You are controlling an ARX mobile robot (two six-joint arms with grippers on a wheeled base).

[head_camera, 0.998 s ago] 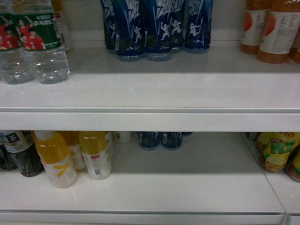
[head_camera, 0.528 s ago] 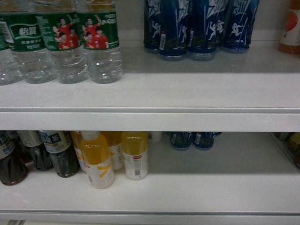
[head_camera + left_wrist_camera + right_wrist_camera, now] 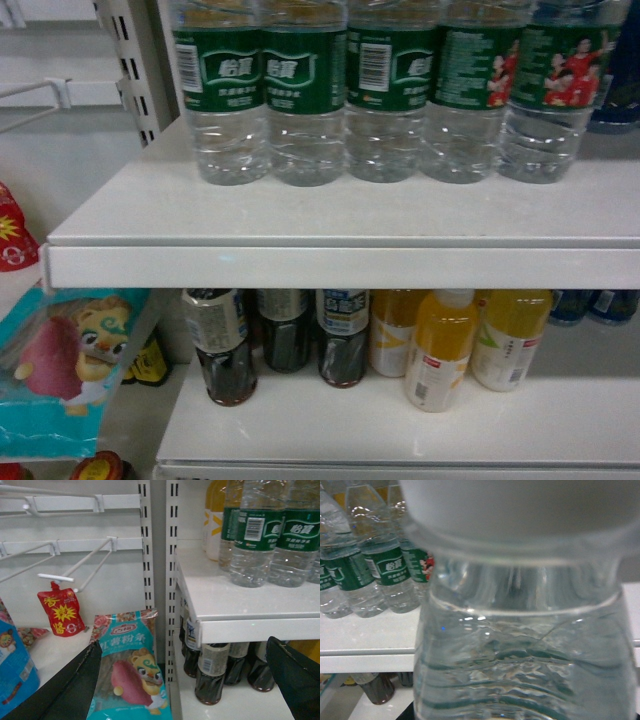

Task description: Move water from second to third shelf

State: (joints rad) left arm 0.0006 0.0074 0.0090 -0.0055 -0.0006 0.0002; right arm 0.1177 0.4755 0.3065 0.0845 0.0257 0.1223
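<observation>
Your head view has swung left since a moment ago, so the upper shelf (image 3: pixel 330 215) now carries a full row of green-labelled water bottles (image 3: pixel 305 90), while your right gripper's camera is filled by one water bottle (image 3: pixel 525 645), its grip unreadable, and your left gripper (image 3: pixel 190 680) hangs spread apart.

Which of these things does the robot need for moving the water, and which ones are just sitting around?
For the job: green-label water bottles standing on the upper shelf; another water bottle filling the right wrist view.

Just sitting around: dark drink bottles and yellow juice bottles on the shelf below; teal snack bag; red pouch standing below the hooks.
</observation>
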